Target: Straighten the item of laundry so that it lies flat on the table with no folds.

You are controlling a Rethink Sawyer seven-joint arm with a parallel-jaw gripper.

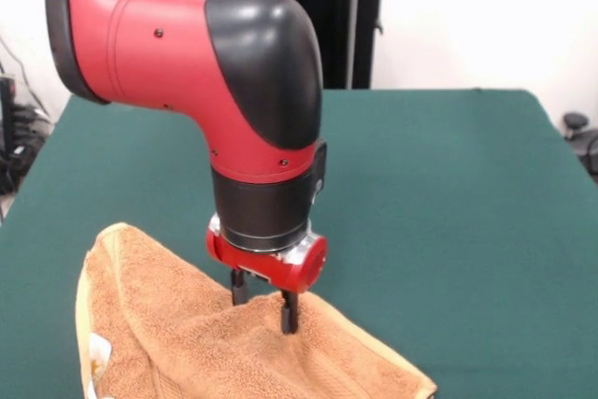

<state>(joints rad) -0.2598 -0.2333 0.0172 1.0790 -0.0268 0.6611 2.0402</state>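
rumpled terry towel [187, 343], end effector [264, 304] fingertips pressed in, green felt table [448, 203]

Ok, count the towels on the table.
1. The towel lies rumpled at the table's near left, under the gripper; its lower part is cut off.

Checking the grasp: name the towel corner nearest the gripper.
Neither visible corner is close; the gripper presses mid-towel. The lower-right corner is somewhat nearer than the upper-left one.

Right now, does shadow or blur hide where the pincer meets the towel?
Front view: even light, no glare; the pincer fingers stay distinct against the towel, only a faint shadow beneath them; the towel's lower edge is cut off by the frame.
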